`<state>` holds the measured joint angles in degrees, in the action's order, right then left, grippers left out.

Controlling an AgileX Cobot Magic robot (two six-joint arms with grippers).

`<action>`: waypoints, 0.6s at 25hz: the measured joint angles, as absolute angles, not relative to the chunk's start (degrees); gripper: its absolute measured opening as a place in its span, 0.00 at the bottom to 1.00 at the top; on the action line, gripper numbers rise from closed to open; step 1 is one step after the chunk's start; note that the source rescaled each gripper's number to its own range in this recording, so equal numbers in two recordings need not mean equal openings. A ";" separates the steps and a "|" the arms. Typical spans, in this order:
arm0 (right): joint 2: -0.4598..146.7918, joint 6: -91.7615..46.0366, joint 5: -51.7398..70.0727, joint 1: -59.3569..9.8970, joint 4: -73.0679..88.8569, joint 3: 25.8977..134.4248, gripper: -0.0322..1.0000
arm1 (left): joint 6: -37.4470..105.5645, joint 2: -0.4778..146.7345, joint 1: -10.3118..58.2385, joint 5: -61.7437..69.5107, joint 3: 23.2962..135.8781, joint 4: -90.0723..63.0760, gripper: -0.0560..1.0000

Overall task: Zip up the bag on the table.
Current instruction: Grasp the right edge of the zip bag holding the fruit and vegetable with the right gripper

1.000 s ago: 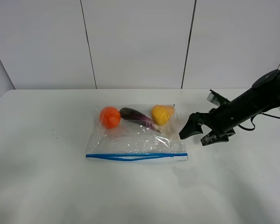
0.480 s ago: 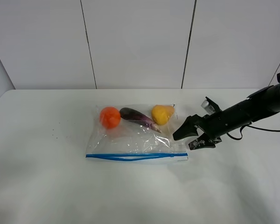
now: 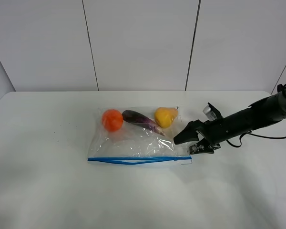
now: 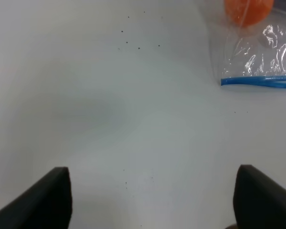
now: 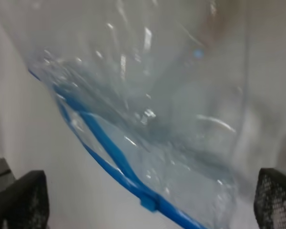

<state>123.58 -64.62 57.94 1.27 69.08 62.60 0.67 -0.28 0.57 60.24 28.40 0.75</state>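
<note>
The clear bag (image 3: 139, 143) lies flat on the white table (image 3: 47, 186), its blue zip strip (image 3: 133, 160) along the near edge. An orange (image 3: 112, 119), a purple eggplant (image 3: 142, 120) and a yellow pear (image 3: 165, 117) show through it. My right gripper (image 3: 185, 144) is open, low at the bag's right end. In the right wrist view the bag (image 5: 171, 119) and its zip strip (image 5: 107, 160) fill the space between the fingers (image 5: 21, 198). My left gripper (image 4: 152, 200) is open and empty over bare table, to the left of the bag's corner (image 4: 257, 62); it is outside the exterior view.
A white panelled wall (image 3: 138, 43) stands behind the table. The table's far edge (image 3: 62, 91) runs along it. A black cable (image 3: 271, 136) trails from the right arm. Small dark specks (image 4: 133, 43) dot the table left of the bag.
My right gripper has moved left and lower, from off the bag's right side to its right end near the zip strip. The bag has not moved.
</note>
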 joint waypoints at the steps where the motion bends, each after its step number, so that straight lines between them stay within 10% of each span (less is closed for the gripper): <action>1: 123.58 -65.18 58.06 1.27 69.69 62.60 0.95 | 0.67 -0.28 0.57 60.24 28.40 0.75 0.88; 15: 127.46 -68.04 61.48 1.27 75.33 62.66 0.89 | 0.67 -0.28 0.57 60.24 28.40 0.75 0.88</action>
<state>127.46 -68.04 61.48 1.27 75.33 62.66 0.67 -0.28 0.57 60.24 28.40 0.75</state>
